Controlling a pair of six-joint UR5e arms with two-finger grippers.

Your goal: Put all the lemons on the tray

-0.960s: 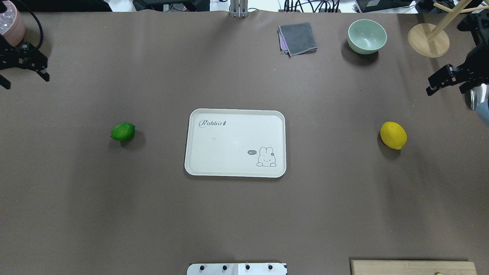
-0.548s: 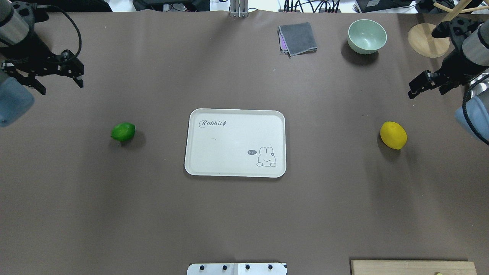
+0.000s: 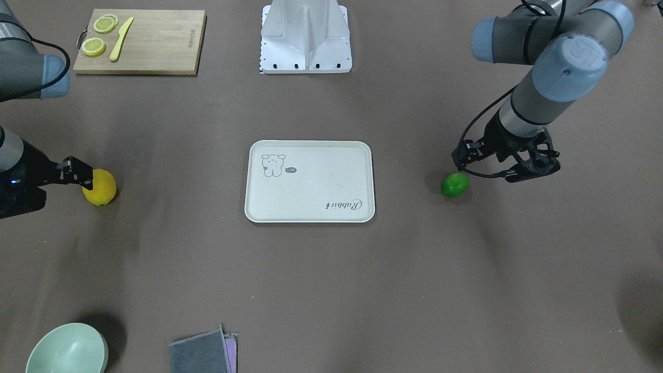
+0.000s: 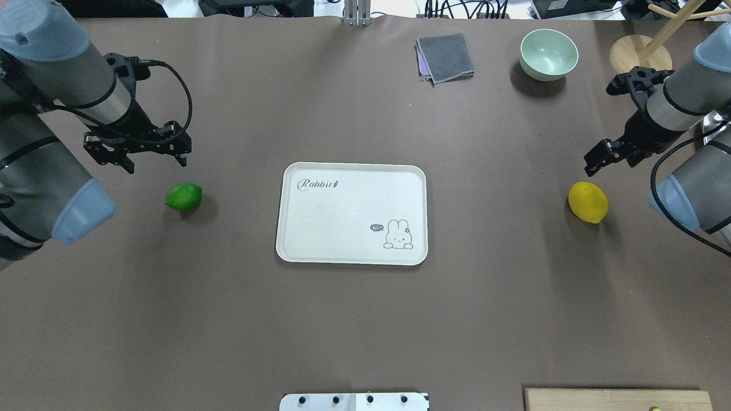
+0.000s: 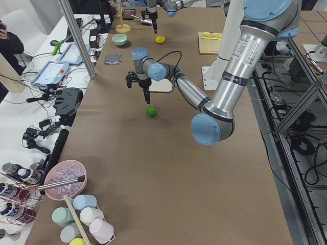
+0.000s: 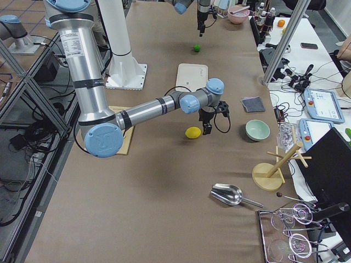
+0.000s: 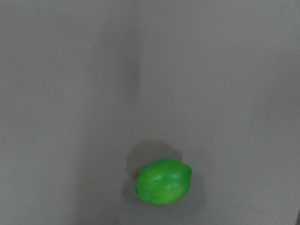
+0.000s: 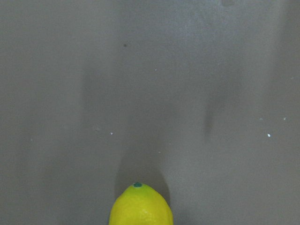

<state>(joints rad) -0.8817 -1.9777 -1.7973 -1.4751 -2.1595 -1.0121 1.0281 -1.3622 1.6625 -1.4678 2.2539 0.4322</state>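
Observation:
The green lemon (image 4: 184,197) lies on the table left of the cream tray (image 4: 342,217). It also shows in the left wrist view (image 7: 164,183). The yellow lemon (image 4: 588,202) lies right of the tray and shows at the bottom edge of the right wrist view (image 8: 140,206). The tray holds nothing. My left gripper (image 4: 155,162) is open and hovers just behind the green lemon. My right gripper (image 4: 611,163) is open and hovers just behind the yellow lemon. Neither gripper touches a lemon.
A pale green bowl (image 4: 548,54), a folded grey cloth (image 4: 445,57) and a wooden stand (image 4: 639,60) are at the far right. A wooden cutting board (image 3: 155,41) with lemon slices and a yellow knife lies by the robot base (image 3: 305,36).
Both arms have swung in from the table's far corners toward the middle. The left gripper now hovers near the green lemon, the right near the yellow one. The lemons have not moved.

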